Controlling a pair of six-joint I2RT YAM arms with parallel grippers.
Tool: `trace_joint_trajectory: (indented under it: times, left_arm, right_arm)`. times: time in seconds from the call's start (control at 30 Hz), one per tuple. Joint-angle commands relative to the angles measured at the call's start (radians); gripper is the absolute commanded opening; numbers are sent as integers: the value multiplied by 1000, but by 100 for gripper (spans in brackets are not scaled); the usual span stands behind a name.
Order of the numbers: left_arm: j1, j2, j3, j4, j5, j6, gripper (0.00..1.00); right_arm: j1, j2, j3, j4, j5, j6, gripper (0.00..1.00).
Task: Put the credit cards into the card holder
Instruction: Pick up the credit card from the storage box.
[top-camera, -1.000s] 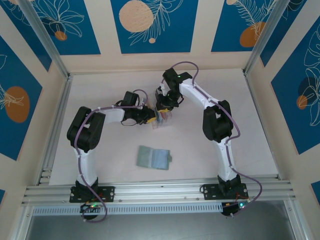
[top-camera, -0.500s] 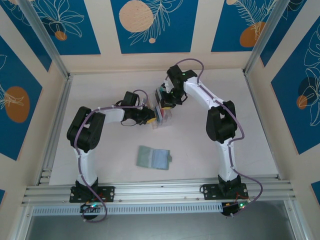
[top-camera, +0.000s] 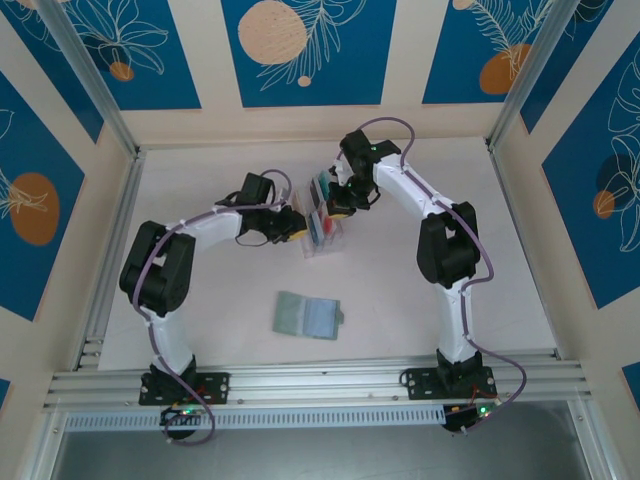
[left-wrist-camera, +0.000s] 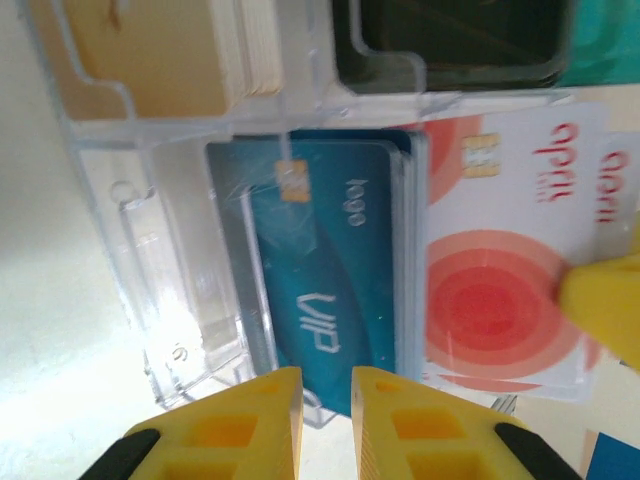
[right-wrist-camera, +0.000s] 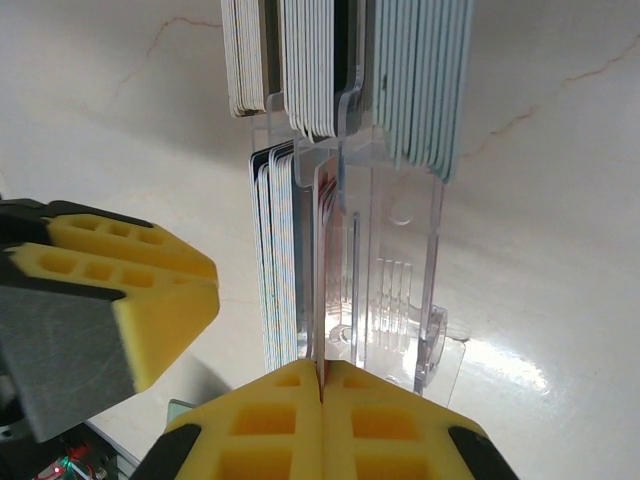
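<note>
Right wrist view — right gripper (right-wrist-camera: 321, 385) pinches a red-and-white card (left-wrist-camera: 500, 320); left gripper (left-wrist-camera: 326, 400) — I cannot tell its hold. A crooked pull may tip the clear rack (right-wrist-camera: 400, 260).

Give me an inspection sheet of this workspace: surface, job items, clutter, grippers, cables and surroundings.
Surface: pale table, no spills seen.
Job's things: sage green folding card holder lies unfolded near the arms' bases; blue plastic card stands in the clear plastic rack.
Clutter: nothing seen.
Grippers: right gripper fingers shut on the white plastic card with red circles; left gripper fingers nearly together at the rack's edge, grip unclear.
Cables: purple cable along each arm.
Surroundings: blue-and-cream patterned walls, aluminium frame.
</note>
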Motion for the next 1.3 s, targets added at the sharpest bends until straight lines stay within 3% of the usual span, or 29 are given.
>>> trace_joint_trajectory:
  times: [0.0, 0.43, 0.83, 1.27]
  left_arm:
    - [-23, -22, 77, -39, 5, 26, 20]
    - [-81, 91, 211, -19, 28, -33, 0]
    - [-100, 175, 217, 33, 37, -60, 0]
    - [-102, 214, 216, 6, 4, -29, 0]
  right_arm:
    - [-16, -41, -14, -1, -14, 0, 0]
    - [-37, -52, -28, 2, -24, 6, 0]
    - [-45, -60, -38, 8, -45, 9, 0]
    - [-51, -66, -38, 14, -78, 12, 23]
